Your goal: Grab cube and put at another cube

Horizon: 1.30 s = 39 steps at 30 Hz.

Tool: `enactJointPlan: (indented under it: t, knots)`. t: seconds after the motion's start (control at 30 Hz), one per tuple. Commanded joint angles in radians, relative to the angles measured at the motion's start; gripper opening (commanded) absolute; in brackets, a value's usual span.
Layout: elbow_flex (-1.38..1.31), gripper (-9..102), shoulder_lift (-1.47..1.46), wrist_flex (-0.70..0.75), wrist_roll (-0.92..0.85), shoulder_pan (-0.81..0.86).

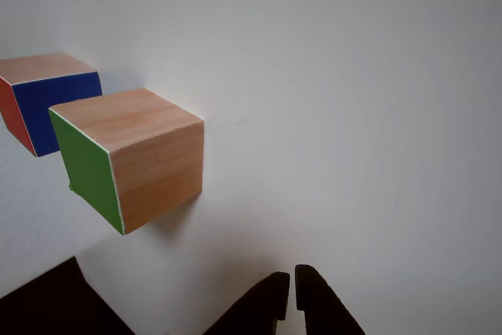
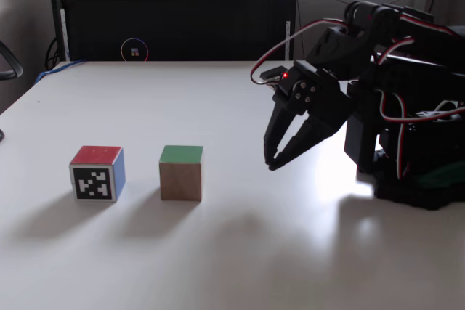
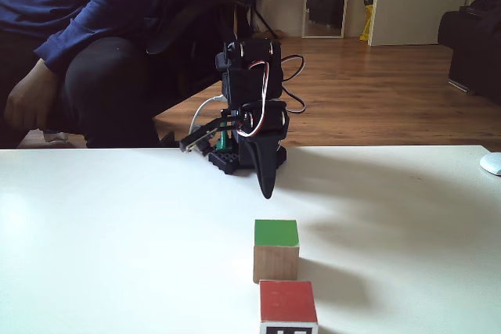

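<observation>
**Two cubes sitting apart on the table, gripper hanging empty beside them**

White and matte, the table [image 2: 218,252] is carrying just two small blocks and your arm. Behind it in a fixed view, a dark cabinet [image 2: 174,23] is standing against the far edge; in the other fixed view a person in dark blue [image 3: 78,44] is sitting at the far side, with wooden flooring [image 3: 376,84] stretching back behind.

You are looking at the cube [image 2: 181,173] sitting flat on the table with its green face up in both fixed views, plain wood facing the camera. It is resting to the left of the gripper [image 2: 272,159] in a fixed view, near it but clearly apart. In the other view its green face is pointing left [image 1: 133,158].

Another cube [image 2: 97,173] is sitting just left of the green one in that fixed view, with a gap of bare table between them; they are not touching. Its red face is up, a blue face is on the right, and a black-and-white marker is facing the camera. In the other fixed view it is lying nearer the camera [image 3: 288,306] than the green cube [image 3: 275,250].

Your gripper is pointing down, tips just above the table, holding nothing. The fingers are nearly together, with a thin slit showing between them in the other view [image 1: 292,282].
</observation>
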Motion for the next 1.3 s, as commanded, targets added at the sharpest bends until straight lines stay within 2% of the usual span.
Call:
enactJointPlan:
  t: [0.0, 0.6, 0.73, 0.83, 1.1, 1.27]
  knots:
    - [-0.009, 0, 0.005, -0.014, -0.038, 0.078]
    - [-0.009, 0, 0.005, -0.017, -0.055, 0.067]
    - [-0.097, 1, -0.002, 0.011, -0.107, 0.061]
    - [-0.141, 10, -0.072, -0.044, -0.098, 0.08]
    - [-0.517, 14, -0.589, -0.078, 0.014, 0.049]
    - [-0.606, 28, -0.653, -0.046, 0.002, 0.048]
